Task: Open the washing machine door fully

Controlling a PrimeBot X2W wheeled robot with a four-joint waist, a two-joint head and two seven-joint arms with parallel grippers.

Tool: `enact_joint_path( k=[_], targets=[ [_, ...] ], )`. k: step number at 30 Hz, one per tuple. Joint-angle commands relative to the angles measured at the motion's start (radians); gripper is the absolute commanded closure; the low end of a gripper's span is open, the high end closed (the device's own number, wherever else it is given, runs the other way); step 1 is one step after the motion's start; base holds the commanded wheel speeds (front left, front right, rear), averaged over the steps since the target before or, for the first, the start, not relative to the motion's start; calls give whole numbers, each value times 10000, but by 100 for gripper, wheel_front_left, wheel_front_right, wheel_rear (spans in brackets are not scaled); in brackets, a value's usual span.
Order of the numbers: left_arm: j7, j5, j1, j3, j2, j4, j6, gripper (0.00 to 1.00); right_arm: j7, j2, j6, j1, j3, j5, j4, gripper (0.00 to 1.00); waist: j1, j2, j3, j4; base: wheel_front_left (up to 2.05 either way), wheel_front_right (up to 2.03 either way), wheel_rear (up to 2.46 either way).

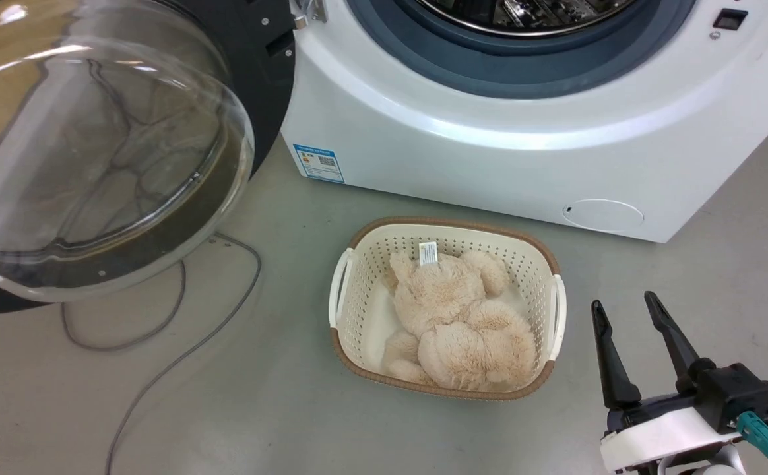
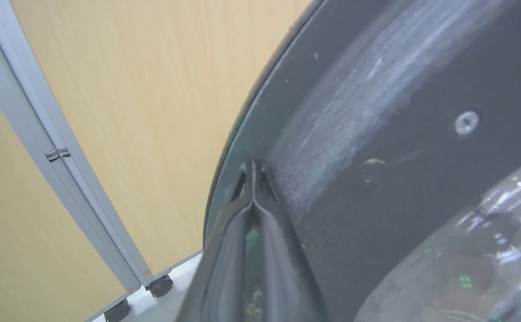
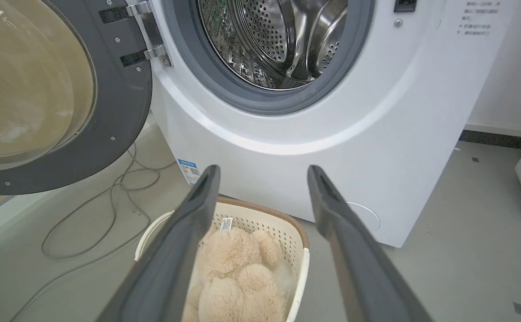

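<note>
The washing machine door [image 1: 94,152] stands swung out to the left of the white machine [image 1: 489,152], its clear glass bowl bulging toward me. In the right wrist view the door's dark-grey inner face [image 3: 121,112] hangs from a metal hinge [image 3: 146,31] beside the steel drum mouth [image 3: 278,40]. My left gripper [image 2: 252,167] is shut, its joined tips resting against the door's inner face [image 2: 399,134] near the rim. My right gripper [image 1: 623,301] hovers open at the lower right, away from the door, fingers spread wide [image 3: 264,170] with nothing between them.
A cream perforated basket [image 1: 364,277] holding a beige plush toy [image 1: 456,316] sits on the floor in front of the machine. Grey cables [image 1: 179,343] loop across the floor under the door. A wood-look partition on castors [image 2: 108,112] stands behind the door.
</note>
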Motion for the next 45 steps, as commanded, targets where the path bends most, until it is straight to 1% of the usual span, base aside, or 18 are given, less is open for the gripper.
enact_joint_path(
  k=[1, 8, 14, 26, 31, 39, 45],
  targets=[
    [29, 94, -355, -286, -259, 96, -228, 100, -44, 22, 8, -158, 16, -70, 32, 0, 0, 0, 30, -28, 0, 0, 0],
    [29, 179, -1220, -424, 77, 1013, -309, 100, -44, 22, 8, -290, 45, -84, 82, 0, 0, 0, 180, -145, 0, 0, 0],
    [29, 232, -1202, -357, 0, 811, -375, 100, -44, 22, 8, -313, 24, -10, 112, 0, 0, 0, 111, -194, 0, 0, 0],
    [29, 622, 389, 95, -878, -1089, -551, 100, -44, 22, 8, 77, -165, 243, 153, 0, 0, 0, -677, 19, 0, 0, 0],
    [29, 824, 1046, 191, -1123, -1748, -669, 100, -44, 22, 8, 260, -132, 376, 201, 0, 0, 0, -1069, 32, 0, 0, 0],
    [29, 1109, 2016, -32, -1612, -2936, -932, 100, -44, 22, 8, 617, -147, 561, 153, 0, 0, 0, -1689, -54, 0, 0, 0],
    [29, 1274, 2971, -344, -2249, -4055, -1048, 100, -44, 22, 8, 886, -267, 618, -25, 0, 0, 0, -2130, -227, 0, 0, 0]
  ],
)
